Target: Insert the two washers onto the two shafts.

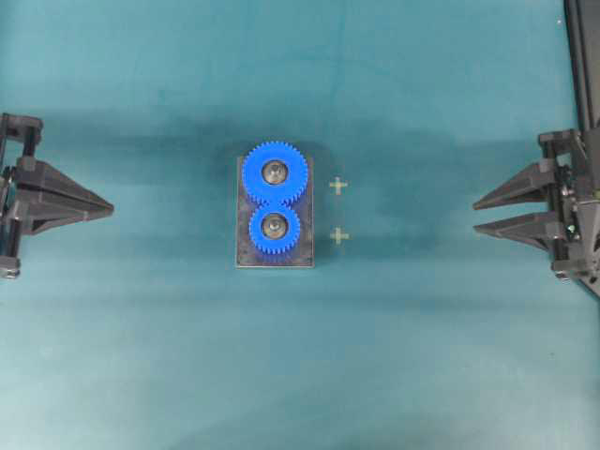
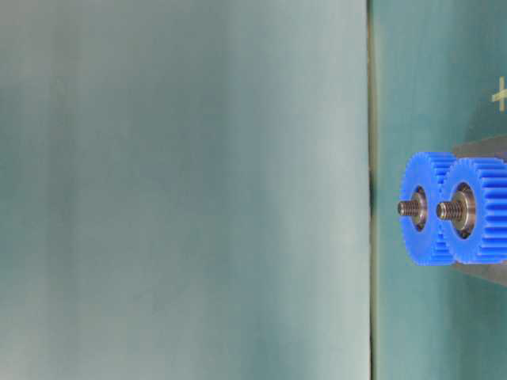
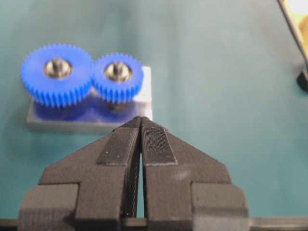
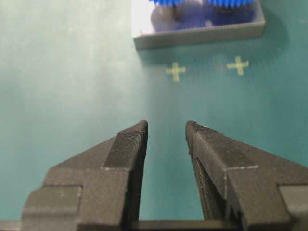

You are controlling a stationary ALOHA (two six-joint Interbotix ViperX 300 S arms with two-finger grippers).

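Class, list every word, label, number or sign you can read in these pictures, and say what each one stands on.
"+": a pale cross mark on the teal table, beside the base plate, level with the larger gear.
"+": a second cross mark on the table, level with the smaller gear.
No words, brands or numbers are readable anywhere.

No writing, brand or number can be read anywhere. The only signs are two pale plus-shaped marks on the teal table (image 1: 141, 356): one cross (image 1: 338, 186) and a second cross (image 1: 339, 235), both just beside the grey base plate (image 1: 243, 216) that carries the blue gears.
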